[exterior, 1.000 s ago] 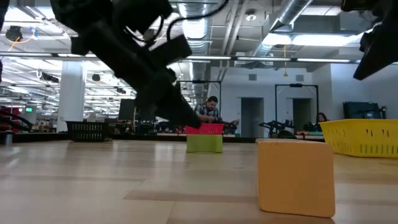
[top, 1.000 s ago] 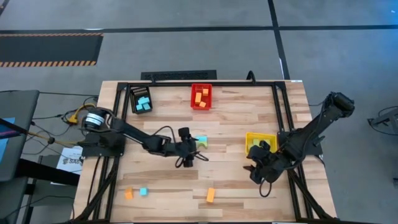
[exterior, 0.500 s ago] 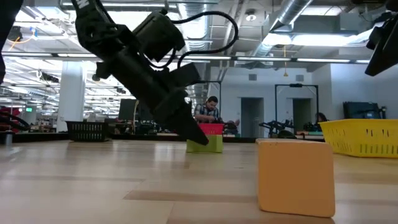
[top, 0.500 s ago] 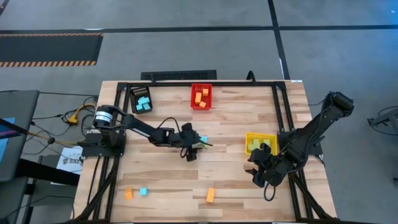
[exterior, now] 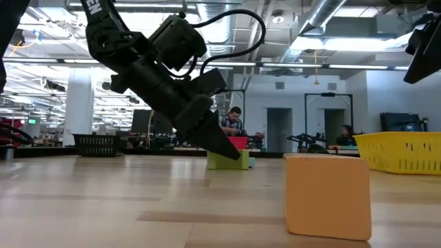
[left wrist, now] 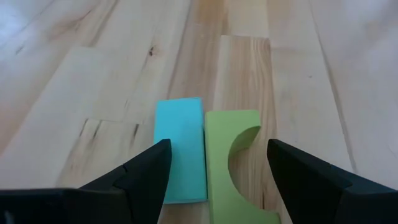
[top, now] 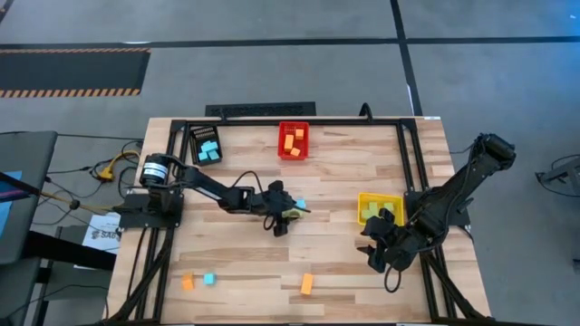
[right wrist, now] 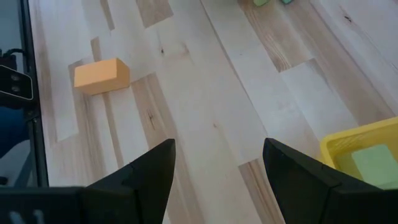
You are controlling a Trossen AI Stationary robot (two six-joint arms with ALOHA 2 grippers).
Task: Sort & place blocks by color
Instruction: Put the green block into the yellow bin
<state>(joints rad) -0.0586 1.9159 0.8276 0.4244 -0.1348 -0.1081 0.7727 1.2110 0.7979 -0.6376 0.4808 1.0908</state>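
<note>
Straddling the light green notched wooden block [left wrist: 239, 163], left gripper [left wrist: 217, 171] jaws stand apart for pickup; light blue flat block [left wrist: 181, 148] touches it; right gripper [right wrist: 217, 163], jaws apart, waits beside yellow plastic bin [right wrist: 360, 140].

No legible text, label, brand or number on the blocks or bins.

Left gripper [top: 292, 213] now lower than a second ago. Fingers [left wrist: 146, 171] parted, lowered around green block [left wrist: 239, 165] and light blue block [left wrist: 181, 148], which lie side by side, touching. Right gripper [top: 373, 254] shifted slightly toward 5 o'clock early on, then no further change.
</note>
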